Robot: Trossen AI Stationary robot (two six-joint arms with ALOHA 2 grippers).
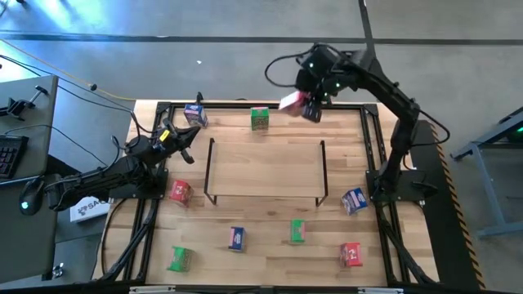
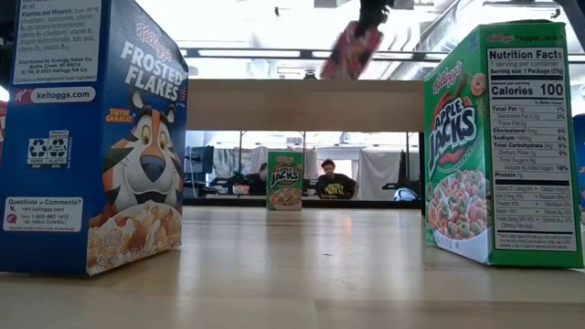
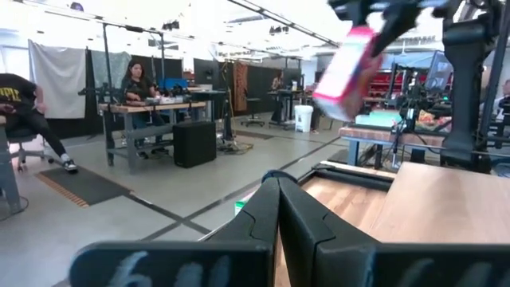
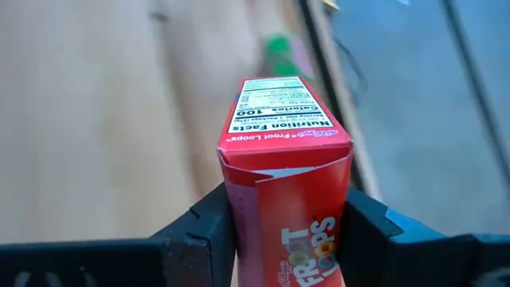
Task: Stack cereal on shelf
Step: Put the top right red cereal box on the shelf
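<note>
1. High view: the right gripper (image 1: 309, 106) hangs at twelve o'clock over the table's (image 1: 270, 253) far edge, its fingers clamped on a red cereal box (image 1: 292, 102) held off the surface. The shelf (image 1: 265, 171) sits at the centre with nothing on top. The left gripper (image 1: 187, 135), fingers pressed together with nothing in them, rests at nine o'clock. Other boxes lie scattered around the shelf.
2. Low view: the red box (image 2: 351, 50) hangs tilted at twelve o'clock above the shelf's top board (image 2: 302, 103). A blue box (image 2: 91, 137) stands at nine o'clock and a green box (image 2: 503, 146) at three o'clock.
3. Left wrist view: the closed fingers (image 3: 279, 211) point toward the lifted red box (image 3: 349, 72).
4. Right wrist view: both fingers (image 4: 209, 223) squeeze the red box (image 4: 287, 183) by its sides.
</note>
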